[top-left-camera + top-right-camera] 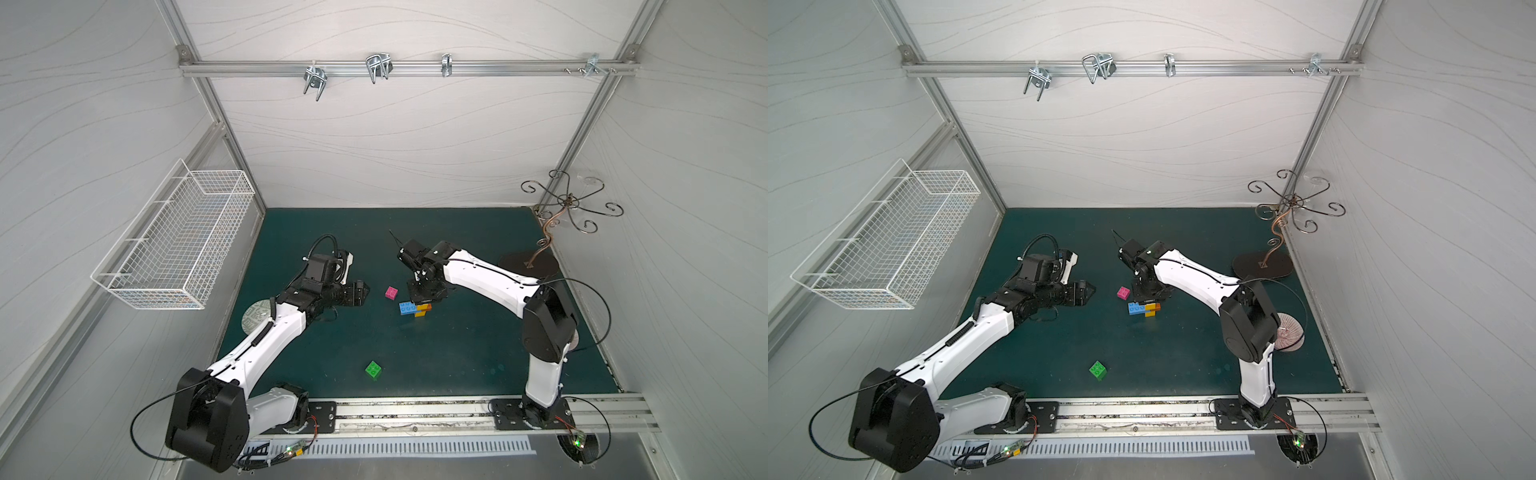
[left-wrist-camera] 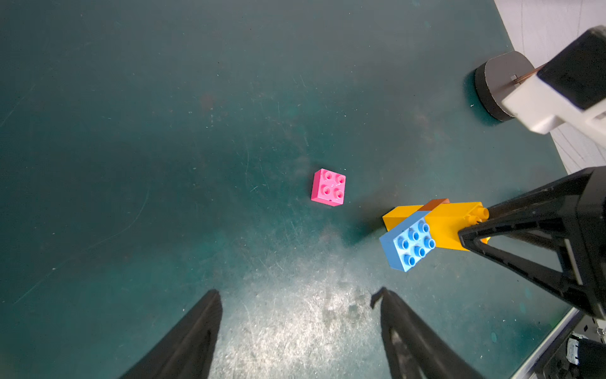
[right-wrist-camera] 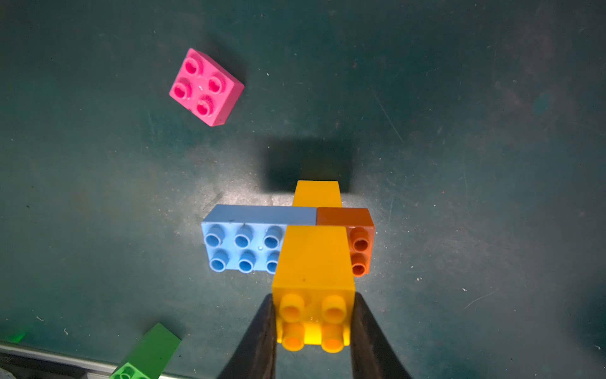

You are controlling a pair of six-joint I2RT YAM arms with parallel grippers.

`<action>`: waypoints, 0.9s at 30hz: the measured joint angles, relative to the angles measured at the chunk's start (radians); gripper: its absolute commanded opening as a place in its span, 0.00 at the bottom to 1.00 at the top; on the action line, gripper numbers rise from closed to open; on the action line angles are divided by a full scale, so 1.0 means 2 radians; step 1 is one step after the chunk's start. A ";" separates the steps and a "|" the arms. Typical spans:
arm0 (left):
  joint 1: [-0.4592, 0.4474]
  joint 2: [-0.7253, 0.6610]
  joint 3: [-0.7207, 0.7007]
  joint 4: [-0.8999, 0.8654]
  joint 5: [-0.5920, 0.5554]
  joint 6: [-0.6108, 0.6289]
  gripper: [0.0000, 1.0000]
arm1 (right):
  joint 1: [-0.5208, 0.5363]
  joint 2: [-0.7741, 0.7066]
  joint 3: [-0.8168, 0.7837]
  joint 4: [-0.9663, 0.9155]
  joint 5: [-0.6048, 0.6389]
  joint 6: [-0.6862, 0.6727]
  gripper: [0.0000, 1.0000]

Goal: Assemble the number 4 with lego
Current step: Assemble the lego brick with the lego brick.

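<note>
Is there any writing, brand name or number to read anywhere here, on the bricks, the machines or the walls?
No readable text in any view.
Studs of the pink brick, blue brick and yellow brick: any embossing is too blurred to read.
Patterned disc: markings too small to read.
Wire basket: looks empty, nothing to read.

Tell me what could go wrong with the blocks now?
1. The right gripper pinches only the top yellow brick. The blue brick sticks out far to one side, so a jerk might snap them apart.
2. The open left gripper is near the loose pink brick and could nudge it away instead of catching it.
</note>
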 measured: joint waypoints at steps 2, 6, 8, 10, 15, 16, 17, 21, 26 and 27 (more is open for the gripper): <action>0.000 0.000 0.000 0.000 0.000 0.000 0.78 | 0.000 0.002 0.002 -0.002 -0.001 0.000 0.30; 0.000 0.000 0.000 0.000 0.000 0.000 0.78 | -0.002 0.007 0.011 -0.008 -0.001 0.000 0.34; 0.000 0.000 0.000 0.000 0.000 0.000 0.78 | -0.003 0.012 0.018 -0.009 -0.001 0.000 0.36; 0.000 0.000 0.000 0.000 -0.001 0.000 0.78 | -0.006 0.015 0.023 -0.011 -0.002 0.000 0.38; 0.000 0.000 0.000 0.000 -0.001 0.000 0.78 | -0.013 0.029 0.029 -0.024 -0.001 0.000 0.44; 0.000 0.000 0.000 0.000 -0.002 0.000 0.78 | -0.013 0.031 0.029 -0.026 -0.001 0.000 0.45; 0.000 -0.001 0.000 0.000 -0.002 0.000 0.78 | -0.014 0.033 0.030 -0.027 -0.001 -0.001 0.46; 0.000 -0.001 0.000 0.000 -0.002 0.000 0.78 | -0.014 0.034 0.031 -0.030 -0.001 -0.002 0.49; 0.000 -0.004 0.000 0.000 -0.002 0.000 0.79 | -0.014 0.033 0.032 -0.028 -0.001 -0.006 0.50; 0.000 -0.005 0.000 0.000 -0.002 0.000 0.79 | -0.014 0.033 0.032 -0.027 -0.001 -0.007 0.51</action>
